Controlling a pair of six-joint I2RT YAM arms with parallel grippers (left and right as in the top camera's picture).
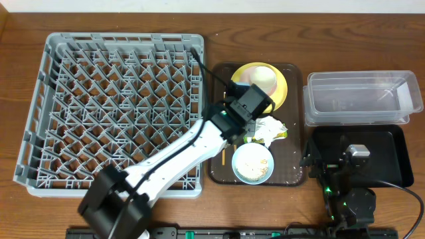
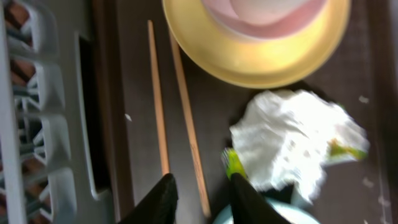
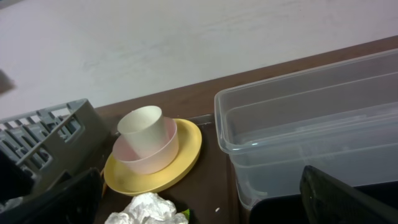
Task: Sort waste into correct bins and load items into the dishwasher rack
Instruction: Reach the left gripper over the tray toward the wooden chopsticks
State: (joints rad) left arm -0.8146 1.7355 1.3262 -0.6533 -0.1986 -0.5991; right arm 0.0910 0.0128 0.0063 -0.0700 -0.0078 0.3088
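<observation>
OVERHEAD
- Dishwasher rack (image 1: 113, 106): left half of the counter (image 1: 20, 20).
- Serving tray (image 1: 295, 119): just right of the dishwasher rack.
- Yellow plate (image 1: 280, 89): far end of the serving tray, with the pink bowl (image 1: 262, 76) on it.
- Napkin (image 1: 271, 129): mid-tray, between the yellow plate and the light blue bowl (image 1: 234, 166).
- Food scraps (image 1: 252, 164): inside the light blue bowl, at the tray's near end.
- Clear tub (image 1: 362, 99): far right, with the black tray (image 1: 388, 159) just near of it.
- Left arm (image 1: 192, 143): reaches from near left across the rack's corner to the serving tray.
- Right arm (image 1: 345, 192): near right, at the black tray's near edge.

LEFT WRIST
- Left pincer (image 2: 202, 186): narrow, fingers (image 2: 163, 202) apart.
- Chopsticks (image 2: 186, 118): side by side on the serving tray. The right one's near end lies between the fingers, with a gap on either side.
- Snack wrapper (image 2: 232, 163): at the napkin's left edge, just beside the right finger.

RIGHT WRIST
- Right pincer (image 3: 200, 186): wide, nothing between the fingers.
- White cup (image 3: 142, 127): upright inside the pink bowl.
</observation>
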